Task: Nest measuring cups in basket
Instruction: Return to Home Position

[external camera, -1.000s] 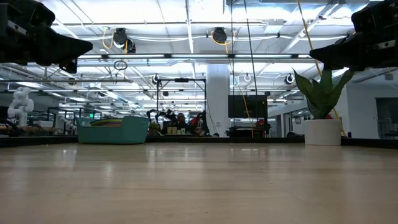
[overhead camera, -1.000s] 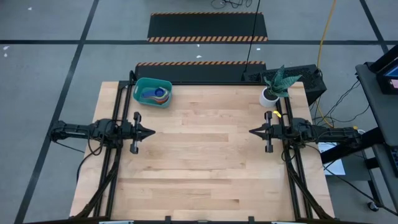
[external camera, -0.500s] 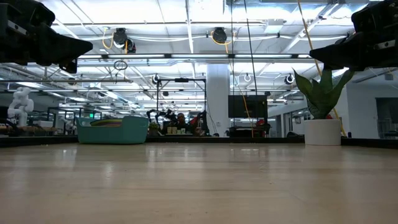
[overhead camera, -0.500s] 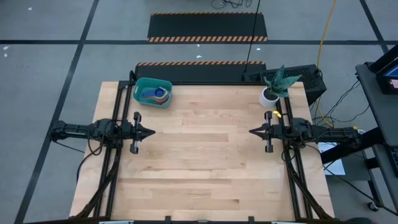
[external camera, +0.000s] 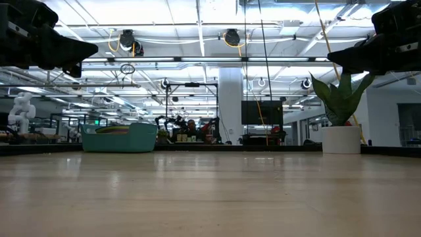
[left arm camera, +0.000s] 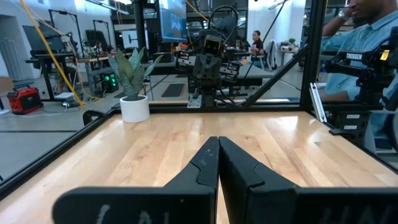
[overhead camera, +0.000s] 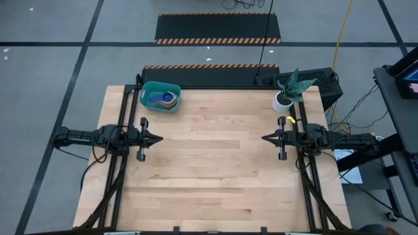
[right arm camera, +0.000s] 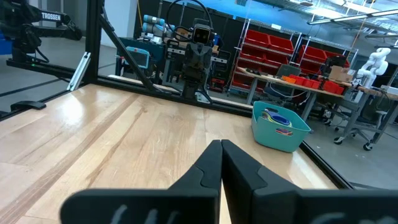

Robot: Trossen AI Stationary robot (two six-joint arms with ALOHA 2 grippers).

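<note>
A pale wooden worktop [overhead camera: 215, 170] stands on a grey floor. At its far left corner sits the teal basket [overhead camera: 145, 98], with the nested measuring cups [overhead camera: 163, 99] inside. The left arm [overhead camera: 98, 137] and right arm [overhead camera: 326, 138] hover at opposite edges, facing each other, well apart from the basket, jaws closed on nothing. A white plant pot [overhead camera: 282, 102] occupies the far right corner.
</note>
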